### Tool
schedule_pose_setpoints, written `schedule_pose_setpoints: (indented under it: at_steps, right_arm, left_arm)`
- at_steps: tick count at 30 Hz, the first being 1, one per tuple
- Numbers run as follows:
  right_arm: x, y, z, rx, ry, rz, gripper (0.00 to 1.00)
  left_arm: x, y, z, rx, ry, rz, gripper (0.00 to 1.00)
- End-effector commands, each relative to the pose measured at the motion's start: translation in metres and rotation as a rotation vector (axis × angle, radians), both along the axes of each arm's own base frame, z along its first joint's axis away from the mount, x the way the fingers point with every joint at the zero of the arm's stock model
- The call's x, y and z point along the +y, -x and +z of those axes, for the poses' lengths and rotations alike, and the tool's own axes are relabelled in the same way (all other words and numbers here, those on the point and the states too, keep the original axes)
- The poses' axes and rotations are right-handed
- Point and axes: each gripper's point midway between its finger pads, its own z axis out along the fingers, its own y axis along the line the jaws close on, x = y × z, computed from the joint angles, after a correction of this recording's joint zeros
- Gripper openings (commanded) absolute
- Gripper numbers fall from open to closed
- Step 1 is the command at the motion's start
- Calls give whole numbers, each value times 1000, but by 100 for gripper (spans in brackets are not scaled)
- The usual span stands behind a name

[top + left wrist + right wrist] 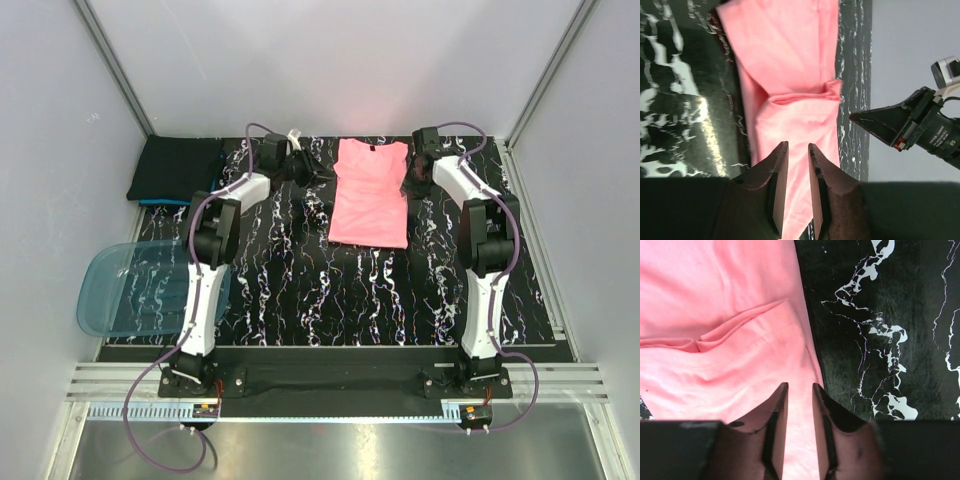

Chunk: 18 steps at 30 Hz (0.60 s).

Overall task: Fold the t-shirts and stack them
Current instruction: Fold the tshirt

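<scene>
Teal t-shirt mostly hidden beneath black t-shirt

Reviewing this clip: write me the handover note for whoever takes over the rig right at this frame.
Left gripper: jaws narrowly open, empty, at the left side of the pink t-shirt.
Right gripper: narrowly open, empty, at its right side.
Pink t-shirt: flat at the far middle of the table, both sleeves folded in over the body.
Black and teal t-shirts: folded pile at the far left corner.
Left to do: probably fold the pink one shorter, then set it on the pile.
</scene>
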Motion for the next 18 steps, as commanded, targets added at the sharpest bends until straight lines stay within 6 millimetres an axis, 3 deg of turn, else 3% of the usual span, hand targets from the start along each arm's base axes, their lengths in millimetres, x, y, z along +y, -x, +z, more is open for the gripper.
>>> schedule_pose_setpoints:
  at_steps: [1, 4, 9, 11, 12, 14, 16, 18]
  right_arm:
    - [-1, -9, 46, -110, -22, -17, 35]
    - [1, -11, 51, -127, -33, -4, 38]
    - [10, -15, 33, -101, -55, 39, 18]
    - [21, -10, 28, -76, -107, 79, 14]
    - [24, -6, 30, -75, -123, 99, 14]
    - [34, 10, 27, -38, -171, 145, 15]
    - [41, 29, 29, 0, -216, 183, 15]
    - [45, 43, 37, 1, -249, 206, 16]
  left_arm:
    - [-17, 15, 29, -87, 38, -68, 27]
    - [-23, 17, 27, -84, 45, -82, 26]
    - [-22, 28, 26, -71, 42, -92, 26]
    - [-19, 44, 16, -56, 13, -107, 27]
    - [-18, 49, 25, -65, 9, -116, 26]
    - [-18, 70, 15, -45, -12, -150, 26]
    - [-17, 85, 24, -64, -19, -170, 26]
    - [-21, 104, 13, -56, -47, -199, 27]
